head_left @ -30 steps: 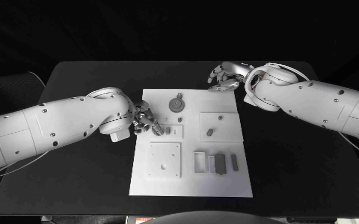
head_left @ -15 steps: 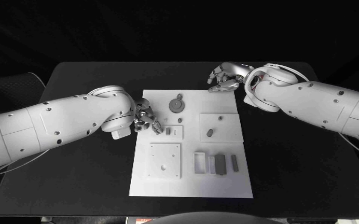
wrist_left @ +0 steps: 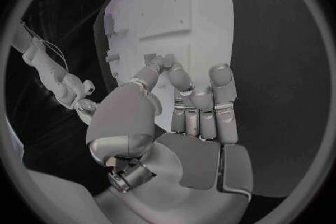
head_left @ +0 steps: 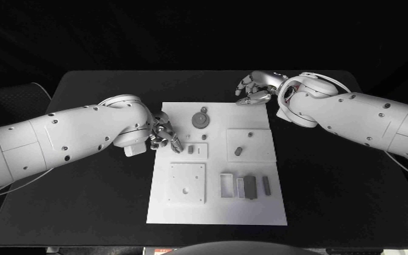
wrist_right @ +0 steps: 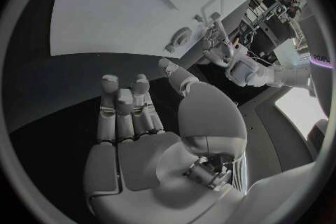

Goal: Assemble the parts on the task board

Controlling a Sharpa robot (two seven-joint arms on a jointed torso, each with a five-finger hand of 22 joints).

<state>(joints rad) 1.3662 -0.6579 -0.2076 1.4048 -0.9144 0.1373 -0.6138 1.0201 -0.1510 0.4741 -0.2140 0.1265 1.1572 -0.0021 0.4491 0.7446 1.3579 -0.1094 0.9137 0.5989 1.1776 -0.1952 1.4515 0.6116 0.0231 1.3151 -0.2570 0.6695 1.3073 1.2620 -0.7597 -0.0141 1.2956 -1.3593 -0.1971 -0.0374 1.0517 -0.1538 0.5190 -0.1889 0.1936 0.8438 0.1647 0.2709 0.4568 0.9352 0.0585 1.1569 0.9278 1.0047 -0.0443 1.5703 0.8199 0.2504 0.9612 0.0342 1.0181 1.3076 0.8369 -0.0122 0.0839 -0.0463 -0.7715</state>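
Note:
The white task board [head_left: 217, 208] lies in the middle of the table. On it are a round toothed disc [head_left: 200, 119], a small peg [head_left: 205, 136], a short piece [head_left: 239, 149] on a raised square, and a piece [head_left: 194, 148] on a small square. My left hand [head_left: 165, 136] hangs over the board's left edge beside that small square. Its thumb and a finger [wrist_left: 176, 75] meet at their tips; I cannot tell whether anything is between them. My right hand [head_left: 254, 90] hovers past the board's far right corner, its fingers [wrist_right: 119, 103] apart and holding nothing.
Near the board's front sit a square plate with a hole [head_left: 187, 182] and four rectangular pieces [head_left: 248, 186]. Black table [head_left: 94, 208] surrounds the board. The right wrist view shows the board [wrist_right: 119, 17] with the toothed disc [wrist_right: 181, 39] at its edge.
My left arm has drawn slightly toward the far side, but its hand has stayed almost in place at the board's left edge. The right hand has not moved.

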